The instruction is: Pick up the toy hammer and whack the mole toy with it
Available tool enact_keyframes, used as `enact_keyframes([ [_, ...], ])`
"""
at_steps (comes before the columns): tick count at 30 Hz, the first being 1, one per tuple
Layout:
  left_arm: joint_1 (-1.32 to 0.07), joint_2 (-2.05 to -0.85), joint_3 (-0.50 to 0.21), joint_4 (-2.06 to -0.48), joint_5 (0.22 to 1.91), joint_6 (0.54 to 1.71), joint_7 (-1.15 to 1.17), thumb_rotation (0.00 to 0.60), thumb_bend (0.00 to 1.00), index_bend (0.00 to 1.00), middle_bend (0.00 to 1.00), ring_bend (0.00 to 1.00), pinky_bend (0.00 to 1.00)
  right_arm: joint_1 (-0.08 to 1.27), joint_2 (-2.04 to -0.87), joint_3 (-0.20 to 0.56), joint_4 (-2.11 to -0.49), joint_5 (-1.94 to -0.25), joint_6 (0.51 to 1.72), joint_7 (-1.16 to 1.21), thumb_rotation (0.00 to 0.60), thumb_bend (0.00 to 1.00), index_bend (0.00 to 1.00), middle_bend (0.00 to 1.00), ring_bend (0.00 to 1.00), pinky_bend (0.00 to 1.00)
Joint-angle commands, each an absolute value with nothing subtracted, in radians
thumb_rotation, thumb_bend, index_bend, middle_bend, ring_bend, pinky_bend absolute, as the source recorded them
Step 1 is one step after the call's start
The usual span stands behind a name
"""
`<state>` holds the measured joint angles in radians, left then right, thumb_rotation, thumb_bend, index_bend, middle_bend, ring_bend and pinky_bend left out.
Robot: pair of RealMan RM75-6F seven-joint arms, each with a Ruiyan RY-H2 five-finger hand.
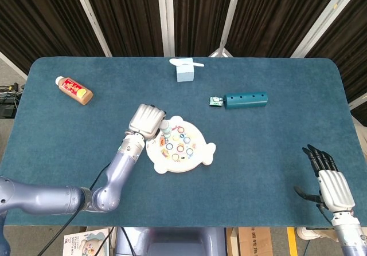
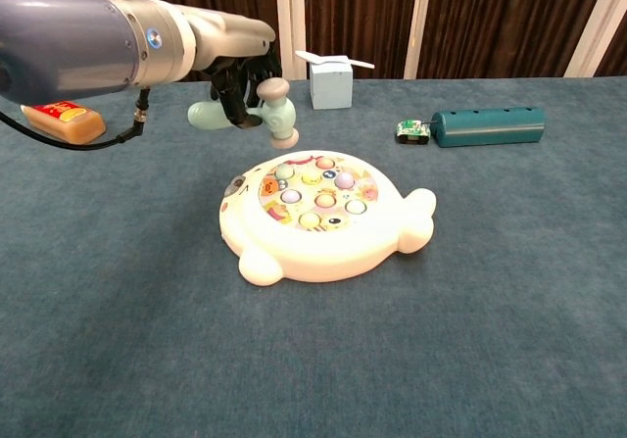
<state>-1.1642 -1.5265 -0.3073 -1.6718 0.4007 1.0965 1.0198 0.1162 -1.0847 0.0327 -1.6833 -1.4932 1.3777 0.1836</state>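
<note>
**Hammer held over the back left edge of the mole toy**

Hammer (image 2: pixel 257 113) sits in the left hand (image 1: pixel 147 120), whose fingers are curled tight around the pale green handle. In the chest view the handle end sticks out to the left of the fist and the head, pale pink on top and green below, points down and to the right. The head hangs in the air just above the rear left rim of the mole toy (image 2: pixel 323 216), not touching it. From the head view the hand covers most of the hammer, and only a small bit shows next to the toy's upper left edge.

The mole toy is a white, rounded board with coloured pegs on top, lying flat near the middle of the blue table (image 1: pixel 269 147).

The right hand (image 1: pixel 331 184) hovers near the right front corner of the table, well apart from the toy. Its dark fingers are stretched out and spread, and it holds nothing.

Farther back stand a small light blue box (image 2: pixel 332 79) and a teal tube (image 2: pixel 488 125) with a little toy car (image 2: pixel 412 130) touching its left end. A bottle (image 1: pixel 74 90) lies on its side at the far left.
</note>
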Motion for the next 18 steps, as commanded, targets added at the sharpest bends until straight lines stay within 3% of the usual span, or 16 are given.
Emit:
enact_keyframes([
  [1,-1.173,-1.536,-0.296,-1.657,0.396,1.099,1.023,0.600,0.62,0.68,0.52,0.37,0.46,0.116,-1.084,0.033,-1.684,-1.492,1.377,0.185,0.600,0.21,0.00,0.00,0.00,0.00],
  [18,-1.179,-1.574,-0.249,-1.578,0.413,1.074,0.971,0.600,0.62,0.68,0.53,0.37,0.46,0.117,-1.085,0.035,-1.685,-1.489,1.374,0.184,0.600,0.21,0.00,0.00,0.00,0.00],
])
